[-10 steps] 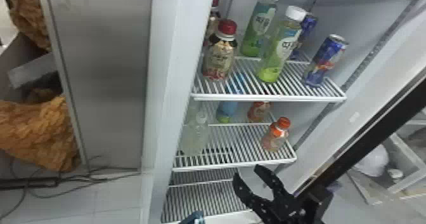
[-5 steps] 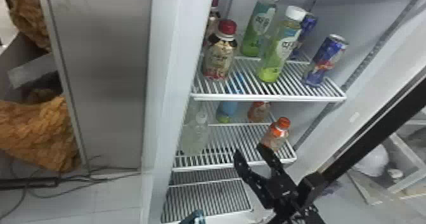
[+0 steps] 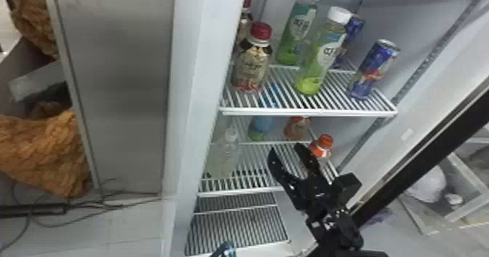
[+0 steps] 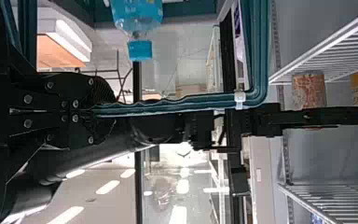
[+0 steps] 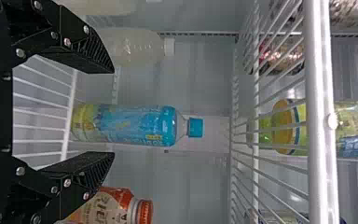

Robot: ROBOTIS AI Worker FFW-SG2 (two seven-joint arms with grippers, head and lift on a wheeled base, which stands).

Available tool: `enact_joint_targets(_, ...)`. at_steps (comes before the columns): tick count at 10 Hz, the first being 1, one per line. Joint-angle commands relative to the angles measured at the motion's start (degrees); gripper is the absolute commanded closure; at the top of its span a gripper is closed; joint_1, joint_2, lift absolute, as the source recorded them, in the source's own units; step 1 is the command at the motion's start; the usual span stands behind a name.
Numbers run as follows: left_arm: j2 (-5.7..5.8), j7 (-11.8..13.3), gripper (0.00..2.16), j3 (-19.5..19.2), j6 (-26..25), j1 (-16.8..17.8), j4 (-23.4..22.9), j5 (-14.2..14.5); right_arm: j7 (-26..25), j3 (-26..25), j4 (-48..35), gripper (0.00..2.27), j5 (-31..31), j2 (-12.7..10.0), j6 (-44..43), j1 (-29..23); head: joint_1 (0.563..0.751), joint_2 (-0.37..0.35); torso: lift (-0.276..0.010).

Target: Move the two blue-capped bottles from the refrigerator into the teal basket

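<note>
You have one blue-capped bottle (image 3: 262,127) standing upright on the middle shelf (image 3: 242,192), toward the far side. Your right end effector (image 3: 286,149) is spread wide in front of it, the fingers apart from the bottle. An orange-capped bottle (image 3: 322,147) stands near right, a clear bottle (image 3: 223,156) to the left. Your left end effector (image 4: 108,111) is closed beside the teal basket (image 4: 262,51); a second blue-capped bottle (image 4: 137,16) shows by its bars, though you cannot tell how it rests. Above, you see two white-capped bottles (image 3: 322,56) between a red-capped bottle (image 3: 251,65) at left and cans (image 3: 374,68) at right.
</note>
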State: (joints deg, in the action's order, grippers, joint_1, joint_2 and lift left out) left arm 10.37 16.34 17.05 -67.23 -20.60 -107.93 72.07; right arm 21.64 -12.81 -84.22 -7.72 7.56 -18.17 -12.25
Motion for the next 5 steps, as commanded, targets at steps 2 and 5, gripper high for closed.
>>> enact_joint_targets(2, 0.0, -0.1, 1.14, 0.1, -0.1, 0.1, 0.0, 0.1, -1.7, 0.9, 5.8, 0.43, 0.9, 0.1, -1.7, 3.7, 0.695, -0.35, -0.143)
enact_joint_targets(5, 0.18, -0.2, 1.14, 0.5, -0.1, 0.6, 0.0, 0.2, -5.1, 4.1, 12.0, 0.38, 0.9, 1.1, -3.5, 8.5, 0.695, -0.35, -0.143)
